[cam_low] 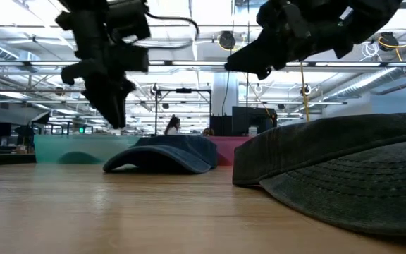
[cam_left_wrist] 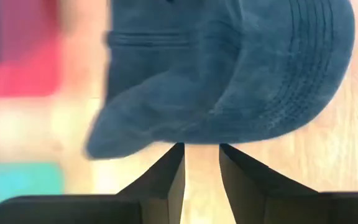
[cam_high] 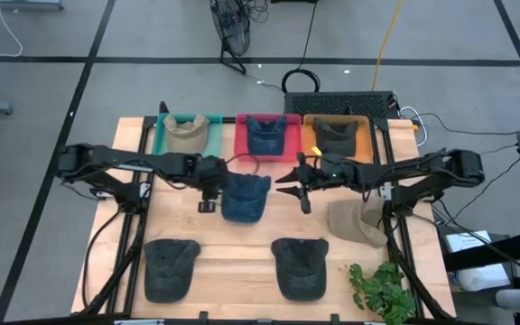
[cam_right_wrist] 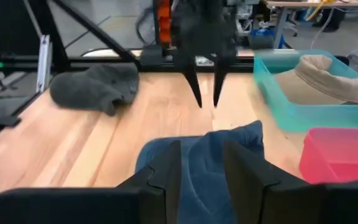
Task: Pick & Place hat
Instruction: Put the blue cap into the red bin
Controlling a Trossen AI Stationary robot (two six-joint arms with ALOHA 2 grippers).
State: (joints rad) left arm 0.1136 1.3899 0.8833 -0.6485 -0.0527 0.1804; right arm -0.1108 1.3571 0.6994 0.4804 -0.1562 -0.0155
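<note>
A blue hat (cam_high: 245, 199) lies crown up on the wooden table's middle, also seen in the low view (cam_low: 164, 155). My left gripper (cam_high: 208, 197) hangs just left of it, pointing steeply down, its fingers a narrow gap apart with only bare wood between them (cam_left_wrist: 202, 158). Its tips are clear of the table (cam_right_wrist: 207, 99). My right gripper (cam_high: 287, 185) is on the hat's right, nearly level and well above the tabletop (cam_low: 249, 67). It is open, and the hat (cam_right_wrist: 204, 155) shows below and beyond its fingers.
Along the far edge stand a teal bin (cam_high: 159, 135) with a tan hat, a pink bin (cam_high: 240, 135) with a blue hat and an orange bin (cam_high: 309, 135) with a dark hat. Two dark grey hats (cam_high: 170, 268) (cam_high: 299, 266) lie near the front, a tan hat (cam_high: 357, 221) at the right, and a green plant (cam_high: 382, 289).
</note>
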